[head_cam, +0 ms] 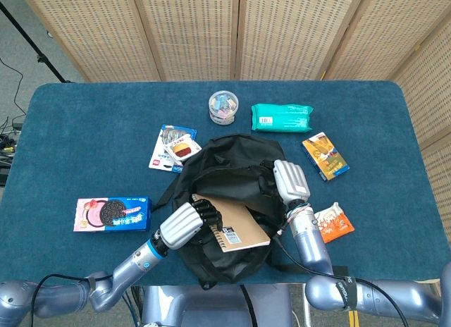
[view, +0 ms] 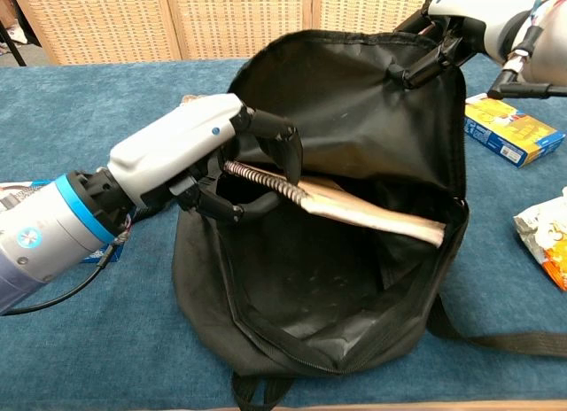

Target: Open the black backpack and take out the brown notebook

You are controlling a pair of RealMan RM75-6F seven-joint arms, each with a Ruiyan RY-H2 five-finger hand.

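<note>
Left hand (view: 190, 154) centre-left of chest view, fingers curled in a grip. Right hand (view: 461, 21) upper right, fingers clamped.

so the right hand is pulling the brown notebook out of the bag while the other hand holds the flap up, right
Not quite: the hands are swapped. In the chest view the left hand grips the brown notebook at its spiral edge, while the right hand holds up the flap of the black backpack.
</note>
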